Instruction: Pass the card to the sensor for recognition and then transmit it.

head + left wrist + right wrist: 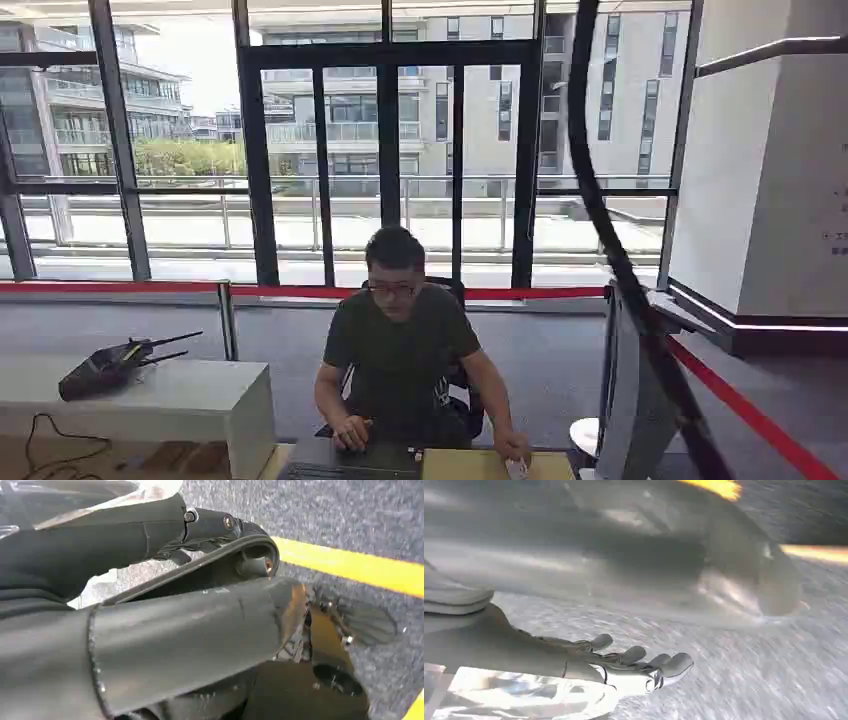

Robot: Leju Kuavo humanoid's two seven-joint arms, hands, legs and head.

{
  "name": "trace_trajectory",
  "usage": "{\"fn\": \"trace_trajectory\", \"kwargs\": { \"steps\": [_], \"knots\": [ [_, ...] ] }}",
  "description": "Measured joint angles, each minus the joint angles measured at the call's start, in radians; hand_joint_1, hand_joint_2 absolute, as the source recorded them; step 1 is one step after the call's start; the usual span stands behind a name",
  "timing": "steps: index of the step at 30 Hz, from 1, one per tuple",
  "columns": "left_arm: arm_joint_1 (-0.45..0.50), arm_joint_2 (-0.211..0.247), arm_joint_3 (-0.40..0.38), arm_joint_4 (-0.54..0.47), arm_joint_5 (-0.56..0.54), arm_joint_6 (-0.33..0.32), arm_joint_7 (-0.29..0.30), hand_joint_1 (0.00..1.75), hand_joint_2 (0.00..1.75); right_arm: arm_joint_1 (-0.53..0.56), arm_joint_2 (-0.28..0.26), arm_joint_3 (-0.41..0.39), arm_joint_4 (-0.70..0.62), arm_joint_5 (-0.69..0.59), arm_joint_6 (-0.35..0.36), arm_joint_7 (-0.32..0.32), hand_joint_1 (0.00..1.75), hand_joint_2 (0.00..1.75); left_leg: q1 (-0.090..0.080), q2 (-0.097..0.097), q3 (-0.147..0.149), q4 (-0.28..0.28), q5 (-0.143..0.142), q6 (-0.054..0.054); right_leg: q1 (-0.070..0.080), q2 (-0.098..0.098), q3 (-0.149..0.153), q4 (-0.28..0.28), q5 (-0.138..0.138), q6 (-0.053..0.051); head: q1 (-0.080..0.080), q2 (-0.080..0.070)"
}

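Resting on a white bench (200, 395) at far left is a black router (110, 368); centre, a seated person (400, 360) leans over a wooden desk (480, 466), one hand on a small white card (517, 468); the left hand (210, 527) hangs, grip unclear; the right hand (624, 662) is blurred, fingers extended, holding nothing.
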Motion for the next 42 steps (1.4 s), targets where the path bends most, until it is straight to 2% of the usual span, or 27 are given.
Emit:
{"fn": "trace_trajectory", "kwargs": {
  "steps": [1,2,9,14,21,24,26,27,28,31,32,35,38,42],
  "knots": [
    [0.000,0.001,0.000,0.000,0.000,-0.008,0.002,0.00,0.00,-0.020,-0.014,-0.011,-0.003,-0.016,0.005,-0.010,0.00,0.00,0.000,0.000,0.000,0.000,0.000,0.000,0.000,0.000,0.000,0.000,0.000,0.000,0.000,0.000],
    [0.000,0.003,0.000,0.000,0.000,-0.014,0.003,0.00,0.00,-0.041,-0.028,-0.023,-0.008,-0.029,0.013,-0.016,0.00,1.75,0.000,-0.001,0.000,0.000,0.001,0.001,0.000,0.000,0.000,0.000,0.000,0.000,-0.001,0.000],
    [0.001,0.020,0.000,0.000,-0.006,-0.062,0.008,0.00,0.00,-0.163,-0.136,-0.083,-0.043,-0.072,0.067,-0.019,0.00,1.75,0.000,-0.001,0.000,0.000,0.002,0.001,0.000,0.000,0.000,0.000,0.002,0.000,-0.001,0.000],
    [0.002,0.032,0.000,0.000,-0.013,-0.084,0.014,0.00,0.00,-0.208,-0.183,-0.104,-0.076,-0.102,0.045,-0.064,0.00,1.75,0.000,-0.002,-0.001,0.000,0.002,0.000,0.000,0.000,0.000,0.001,0.002,-0.001,-0.002,0.000],
    [0.001,0.045,-0.004,0.000,-0.026,-0.106,0.018,0.00,0.00,-0.280,-0.202,-0.100,-0.143,-0.126,0.008,-0.156,0.00,1.75,0.000,-0.002,-0.002,0.000,0.003,0.000,0.001,-0.001,0.000,0.001,0.002,-0.001,-0.001,0.000],
    [0.001,0.051,-0.008,0.000,-0.031,-0.112,0.011,0.00,0.00,-0.276,-0.190,-0.048,-0.217,-0.187,0.019,-0.159,0.00,1.75,0.000,-0.003,-0.002,0.000,0.003,0.000,0.001,-0.001,0.000,0.001,0.002,-0.001,0.000,0.000],
    [0.000,0.054,-0.008,0.000,-0.033,-0.112,0.010,0.00,0.00,-0.256,-0.179,0.034,-0.303,-0.297,0.007,-0.072,0.00,1.75,0.000,-0.003,-0.002,0.000,0.003,0.001,0.000,-0.001,0.000,0.001,0.002,-0.001,-0.001,0.000],
    [0.000,0.056,-0.009,0.000,-0.035,-0.112,0.009,0.00,0.00,-0.239,-0.177,0.092,-0.363,-0.370,-0.023,-0.007,0.00,1.75,0.000,-0.003,-0.002,0.000,0.003,0.001,0.000,-0.002,0.000,0.002,0.002,-0.001,0.000,0.000],
    [0.000,0.058,-0.009,0.000,-0.037,-0.112,0.009,0.00,0.00,-0.224,-0.177,0.166,-0.424,-0.421,-0.065,0.032,0.00,1.75,0.000,-0.002,-0.003,0.000,0.003,0.001,0.000,-0.001,-0.001,0.002,0.002,-0.001,0.000,0.000],
    [-0.003,0.062,-0.010,0.000,-0.041,-0.107,0.009,0.00,0.00,-0.215,-0.174,0.380,-0.571,-0.442,-0.173,0.125,0.00,1.75,0.000,0.003,-0.004,0.000,0.003,0.000,0.000,0.004,-0.002,0.004,0.003,-0.003,-0.001,0.000],
    [-0.005,0.063,-0.010,0.000,-0.042,-0.106,0.008,0.00,0.00,-0.217,-0.172,0.446,-0.611,-0.410,-0.198,0.155,0.00,1.75,0.000,0.003,-0.003,0.000,0.003,0.000,0.000,0.004,-0.002,0.004,0.003,-0.003,-0.001,0.000],
    [-0.008,0.063,-0.013,0.000,-0.048,-0.103,0.006,0.00,0.00,-0.223,-0.152,0.644,-0.701,-0.206,-0.265,0.252,0.00,1.75,0.001,0.001,-0.003,-0.001,0.005,-0.002,0.002,0.003,-0.002,0.004,0.003,-0.003,0.000,0.000],
    [-0.008,0.063,-0.019,0.000,-0.054,-0.103,0.003,0.00,0.00,-0.228,-0.126,0.816,-0.756,-0.080,-0.320,0.296,0.00,1.75,0.002,-0.004,-0.003,-0.001,0.007,-0.003,0.003,-0.002,-0.002,0.004,0.003,-0.003,0.000,0.000],
    [-0.006,0.064,-0.029,0.000,-0.061,-0.106,0.002,0.00,0.00,-0.239,-0.089,0.991,-0.787,0.015,-0.354,0.317,0.00,1.75,0.003,-0.005,-0.004,-0.001,0.007,-0.003,0.003,-0.003,-0.003,0.005,0.004,-0.004,0.000,0.000]
  ]
}}
